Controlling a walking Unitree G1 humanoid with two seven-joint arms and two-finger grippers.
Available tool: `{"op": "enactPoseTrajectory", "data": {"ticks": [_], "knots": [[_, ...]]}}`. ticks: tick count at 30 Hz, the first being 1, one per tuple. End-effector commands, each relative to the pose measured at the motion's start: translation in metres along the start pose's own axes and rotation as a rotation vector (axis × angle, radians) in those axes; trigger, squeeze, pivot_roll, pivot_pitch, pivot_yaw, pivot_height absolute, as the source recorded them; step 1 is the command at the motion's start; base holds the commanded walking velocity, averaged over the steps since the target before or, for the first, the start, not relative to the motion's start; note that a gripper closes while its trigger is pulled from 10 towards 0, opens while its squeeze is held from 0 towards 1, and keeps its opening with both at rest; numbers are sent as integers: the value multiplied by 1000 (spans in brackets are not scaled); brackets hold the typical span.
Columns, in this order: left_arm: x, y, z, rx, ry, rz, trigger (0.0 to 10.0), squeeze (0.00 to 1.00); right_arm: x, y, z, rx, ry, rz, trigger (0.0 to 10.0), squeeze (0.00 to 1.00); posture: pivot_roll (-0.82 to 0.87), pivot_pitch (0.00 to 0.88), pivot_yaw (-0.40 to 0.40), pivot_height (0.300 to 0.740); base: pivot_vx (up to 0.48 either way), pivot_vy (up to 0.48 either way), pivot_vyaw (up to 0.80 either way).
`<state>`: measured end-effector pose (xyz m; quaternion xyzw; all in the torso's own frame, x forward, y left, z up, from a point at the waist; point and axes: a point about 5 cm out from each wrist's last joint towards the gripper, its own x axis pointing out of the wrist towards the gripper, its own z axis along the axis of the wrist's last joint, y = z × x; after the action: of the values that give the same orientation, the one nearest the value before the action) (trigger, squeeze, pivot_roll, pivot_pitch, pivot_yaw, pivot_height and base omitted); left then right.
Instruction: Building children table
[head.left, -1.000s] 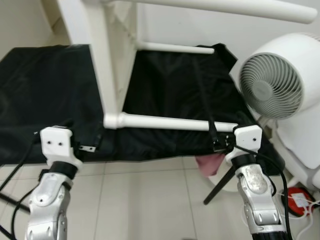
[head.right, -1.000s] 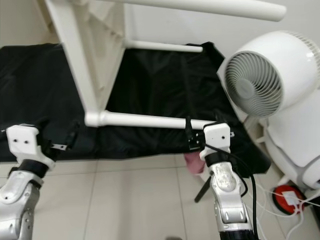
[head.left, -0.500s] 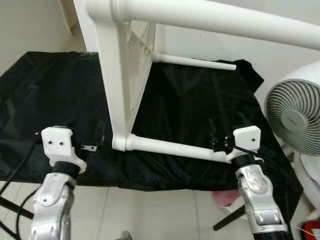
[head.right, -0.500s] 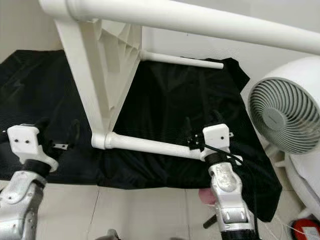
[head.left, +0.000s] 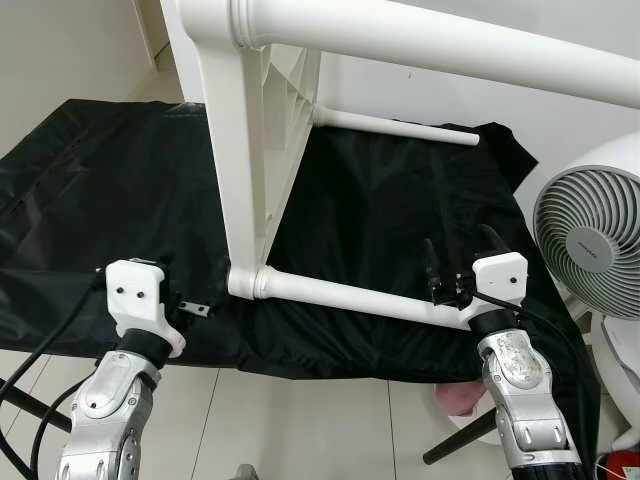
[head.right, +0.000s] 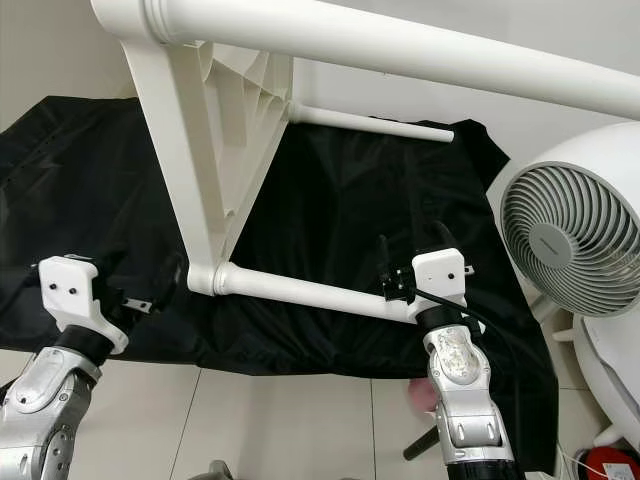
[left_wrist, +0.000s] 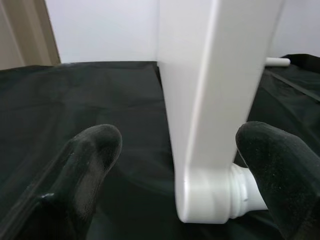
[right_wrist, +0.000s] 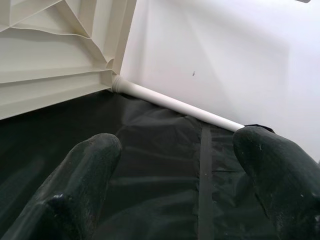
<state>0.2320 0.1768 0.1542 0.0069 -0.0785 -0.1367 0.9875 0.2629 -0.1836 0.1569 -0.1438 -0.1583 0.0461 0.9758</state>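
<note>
The white children's table lies on its side on a black cloth (head.left: 90, 190), its tabletop (head.left: 250, 150) standing on edge. One leg (head.left: 450, 50) runs overhead, a lower leg (head.left: 340, 294) lies along the cloth, and a far leg (head.left: 395, 125) is by the wall. My left gripper (left_wrist: 177, 167) is open just above the cloth, with the tabletop's lower corner (left_wrist: 200, 200) a little ahead between its fingers. My right gripper (head.left: 458, 250) is open above the free end of the lower leg, with nothing between its fingers (right_wrist: 85, 175).
A white fan (head.left: 590, 240) stands close on the right of my right arm. A pink object (head.left: 455, 400) and a black stand leg (head.left: 460, 450) lie on the tiled floor (head.left: 300, 430) under that arm. A white wall (head.left: 520, 110) is behind the table.
The whole view has shifted: the table now looms closer and the fan sits further right. My left gripper has edged a little toward the tabletop's corner. Both grippers remain open.
</note>
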Motion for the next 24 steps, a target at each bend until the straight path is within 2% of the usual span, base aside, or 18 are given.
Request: {"op": "enactPoseTrajectory", "data": {"ticks": [1,4,5,7,8,10,17,19,22,23,24], "knots": [[1,-12,-2,3,20,-196,10000,1000,0,3,-1,3,7,12,10000,0,-66,73,23,740,0,0,0],[3,-14,-2,15,22,-207,10000,1000,1,3,-1,2,7,13,10000,0,-66,73,23,740,0,0,0],[5,-16,-2,24,25,-221,10000,133,1,3,-1,1,4,15,10000,0,-73,77,27,740,0,0,0],[5,-16,-2,24,25,-221,10000,133,1,3,-1,1,4,15,10000,0,-73,77,27,740,0,0,0],[9,-17,-2,32,25,-228,10000,0,1,3,0,0,3,14,10000,0,-73,77,27,740,0,0,0],[9,-17,-2,32,25,-228,10000,0,1,3,0,0,3,14,10000,0,-73,77,27,740,0,0,0],[26,-20,-1,21,17,-247,10000,0,5,5,3,-3,-11,10,10000,0,-86,84,30,740,0,0,0],[26,-20,-1,21,17,-247,10000,0,5,5,3,-3,-11,10,10000,0,-86,84,30,740,0,0,0],[50,-25,3,19,10,-206,10000,0,10,6,6,3,-25,5,10000,0,-88,88,32,740,0,0,0],[50,-25,3,19,10,-206,10000,0,10,6,6,3,-25,5,10000,0,-88,88,32,740,0,0,0],[57,-26,4,20,5,-188,10000,0,11,7,6,6,-27,4,10000,0,-89,89,34,740,0,0,0]]}}
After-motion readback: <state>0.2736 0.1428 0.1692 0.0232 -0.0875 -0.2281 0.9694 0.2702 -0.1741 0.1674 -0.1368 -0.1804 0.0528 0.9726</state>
